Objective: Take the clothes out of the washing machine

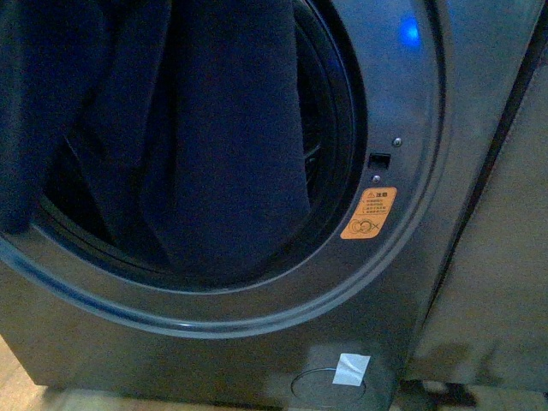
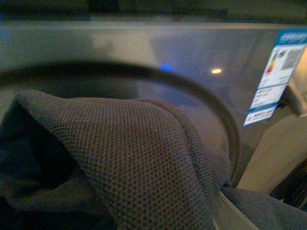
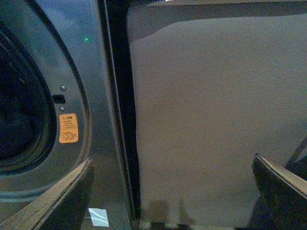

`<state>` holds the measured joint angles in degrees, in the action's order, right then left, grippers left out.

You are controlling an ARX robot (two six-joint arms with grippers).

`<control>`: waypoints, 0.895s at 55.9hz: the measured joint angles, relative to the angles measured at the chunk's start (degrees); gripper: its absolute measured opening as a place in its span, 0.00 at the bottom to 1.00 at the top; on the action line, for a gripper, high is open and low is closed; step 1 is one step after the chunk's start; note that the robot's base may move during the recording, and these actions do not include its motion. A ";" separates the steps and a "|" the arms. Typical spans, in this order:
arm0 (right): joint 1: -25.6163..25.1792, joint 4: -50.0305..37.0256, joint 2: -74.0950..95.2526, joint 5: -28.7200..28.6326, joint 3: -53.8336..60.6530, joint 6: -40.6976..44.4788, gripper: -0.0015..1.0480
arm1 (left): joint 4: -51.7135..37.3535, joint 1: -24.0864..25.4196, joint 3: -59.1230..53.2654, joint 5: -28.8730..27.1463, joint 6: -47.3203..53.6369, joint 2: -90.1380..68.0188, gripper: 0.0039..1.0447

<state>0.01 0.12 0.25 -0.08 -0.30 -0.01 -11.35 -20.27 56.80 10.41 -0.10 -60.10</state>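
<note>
The clothes [image 1: 214, 145] hang as dark navy folds out of the round porthole of the grey washing machine [image 1: 411, 128], draping down over its lower rim. In the left wrist view the clothes [image 2: 134, 158] fill about the lower half of the frame as coarse woven fabric; my left gripper is shut on them, its fingers buried under the cloth. A pale strip, perhaps a finger edge, shows through at the bottom. My right gripper [image 3: 175, 191] is open with nothing between its fingers [image 3: 57, 196], held in front of the gap between the machine and the cabinet beside it.
An orange sticker [image 1: 369, 213] sits on the porthole rim, a white tape patch [image 1: 351, 369] low on the front. A tan cabinet [image 3: 211, 120] stands right of the machine. An energy label [image 2: 276, 76] shows on the machine's front. A blue light [image 1: 411, 32] glows above.
</note>
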 joint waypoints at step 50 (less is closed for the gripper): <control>0.00 0.00 0.00 0.00 0.00 0.00 0.93 | 20.44 -21.27 59.43 -1.55 7.41 -29.18 0.05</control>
<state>0.01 0.12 0.25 -0.08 -0.30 -0.01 9.08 -41.54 116.22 8.86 7.31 -89.27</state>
